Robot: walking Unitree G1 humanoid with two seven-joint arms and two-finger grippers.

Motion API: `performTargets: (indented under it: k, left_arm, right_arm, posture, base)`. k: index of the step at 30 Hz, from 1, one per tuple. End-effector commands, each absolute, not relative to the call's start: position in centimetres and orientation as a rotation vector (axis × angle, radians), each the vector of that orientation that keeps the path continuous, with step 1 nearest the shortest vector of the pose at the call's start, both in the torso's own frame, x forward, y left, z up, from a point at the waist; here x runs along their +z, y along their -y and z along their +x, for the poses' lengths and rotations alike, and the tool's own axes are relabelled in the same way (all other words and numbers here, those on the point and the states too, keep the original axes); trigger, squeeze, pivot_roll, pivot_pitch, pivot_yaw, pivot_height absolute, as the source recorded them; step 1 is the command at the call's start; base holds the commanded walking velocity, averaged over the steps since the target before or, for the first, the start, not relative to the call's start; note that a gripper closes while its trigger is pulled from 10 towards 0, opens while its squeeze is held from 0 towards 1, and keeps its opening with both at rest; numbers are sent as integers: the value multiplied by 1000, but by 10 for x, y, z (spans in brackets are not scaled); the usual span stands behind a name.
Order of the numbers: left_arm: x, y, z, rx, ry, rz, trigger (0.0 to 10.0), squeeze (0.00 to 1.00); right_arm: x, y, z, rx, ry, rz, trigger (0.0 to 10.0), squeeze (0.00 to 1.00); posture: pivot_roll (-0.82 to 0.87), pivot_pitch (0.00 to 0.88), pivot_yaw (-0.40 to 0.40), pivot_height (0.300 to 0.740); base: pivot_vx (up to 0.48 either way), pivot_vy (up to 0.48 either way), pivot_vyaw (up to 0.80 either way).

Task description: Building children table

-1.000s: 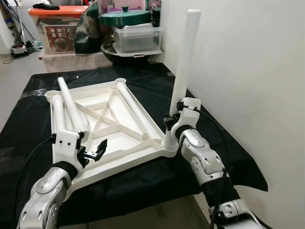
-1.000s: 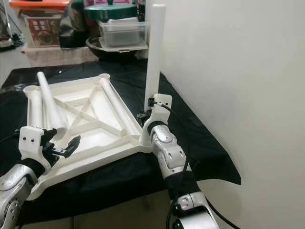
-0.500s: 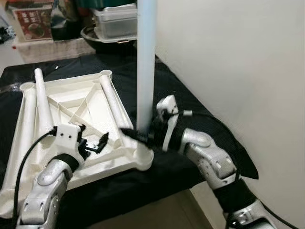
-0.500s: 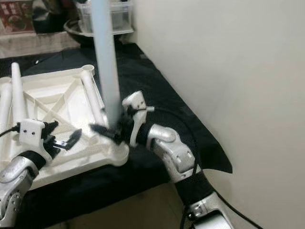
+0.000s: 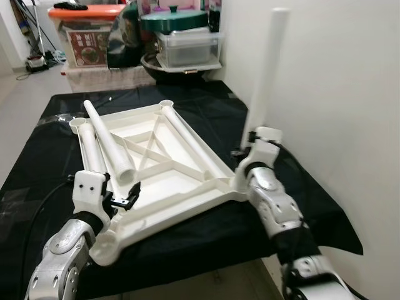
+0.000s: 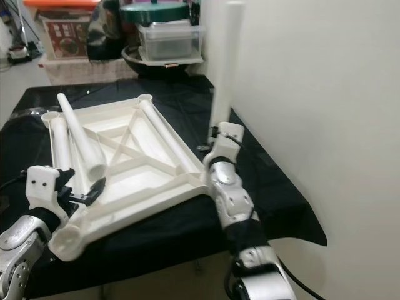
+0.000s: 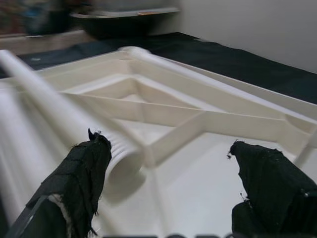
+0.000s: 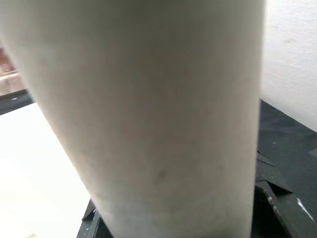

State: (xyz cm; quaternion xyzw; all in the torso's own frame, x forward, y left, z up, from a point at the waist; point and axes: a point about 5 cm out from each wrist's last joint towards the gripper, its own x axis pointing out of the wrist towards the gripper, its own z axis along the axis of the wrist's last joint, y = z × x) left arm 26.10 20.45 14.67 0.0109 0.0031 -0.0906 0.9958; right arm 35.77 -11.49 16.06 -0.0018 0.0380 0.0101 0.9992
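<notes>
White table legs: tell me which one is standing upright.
The leg at the tabletop's right near corner, beside the wall, held by the right gripper. The others lie flat on the tabletop.

Head stereo downward; wrist close-ups.

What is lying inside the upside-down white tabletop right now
Three loose white legs lie inside the tabletop: two near its left edge, one along its right edge. A crossed rib frame shows between them. The left gripper hovers open above it. The surface beneath the legs is hidden.
</notes>
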Motion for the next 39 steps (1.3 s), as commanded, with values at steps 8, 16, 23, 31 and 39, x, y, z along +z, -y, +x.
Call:
performTargets:
  k: [8,16,23,31,39]
  left_arm:
    - [144,-199,264,-218,-12,18,10000,0]
    - [145,-205,263,-196,-9,28,10000,0]
    - [144,-206,260,-180,-9,29,10000,0]
    - [144,-205,262,-177,-6,29,10000,0]
    - [145,-201,265,-197,0,19,10000,0]
  right_arm:
    - [173,52,325,778,10,90,10000,0]
    - [172,42,287,1286,-2,19,9412,0]
    - [154,47,330,838,-56,-48,0,0]
    - [123,113,363,-54,-272,-37,0,0]
    - [160,71,348,422,-76,66,10000,1000]
  posture:
    - [34,0,-34,740]
    - [58,0,-61,740]
    - [68,0,-65,740]
    - [60,0,-61,740]
    - [41,0,-43,740]
  base:
    - [0,0,0]
    - [0,0,0]
    - [0,0,0]
    - [0,0,0]
    - [0,0,0]
